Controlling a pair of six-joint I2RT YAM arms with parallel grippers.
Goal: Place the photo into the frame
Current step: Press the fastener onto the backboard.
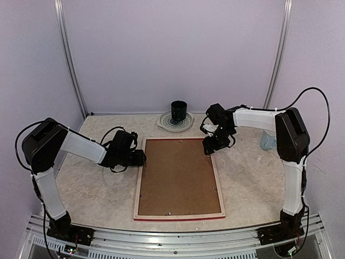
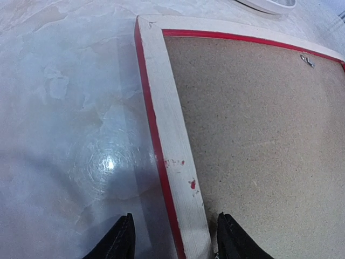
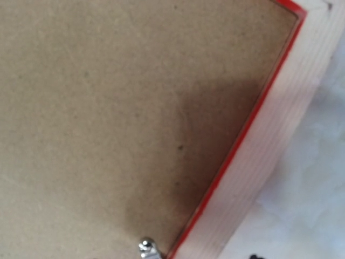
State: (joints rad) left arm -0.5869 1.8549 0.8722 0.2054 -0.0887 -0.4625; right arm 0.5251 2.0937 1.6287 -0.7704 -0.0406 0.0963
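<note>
The frame (image 1: 139, 189) lies face down in the middle of the table, pale wood back up, red showing at its edges. A brown backing board (image 1: 178, 175) fills it. The photo is hidden or out of view. My left gripper (image 1: 141, 157) is open at the frame's left rail; in the left wrist view (image 2: 178, 240) its fingers (image 2: 121, 240) straddle the rail (image 2: 172, 140) without closing on it. My right gripper (image 1: 210, 145) hovers over the frame's far right corner. The right wrist view shows the board (image 3: 108, 108) and rail (image 3: 269, 135), hardly any finger.
A black cup (image 1: 179, 111) stands on a white plate (image 1: 164, 123) at the back, just beyond the frame; the plate's rim shows in the left wrist view (image 2: 264, 5). A pale blue-grey object (image 1: 268, 141) sits at the right. Small metal clips (image 3: 146, 248) hold the board.
</note>
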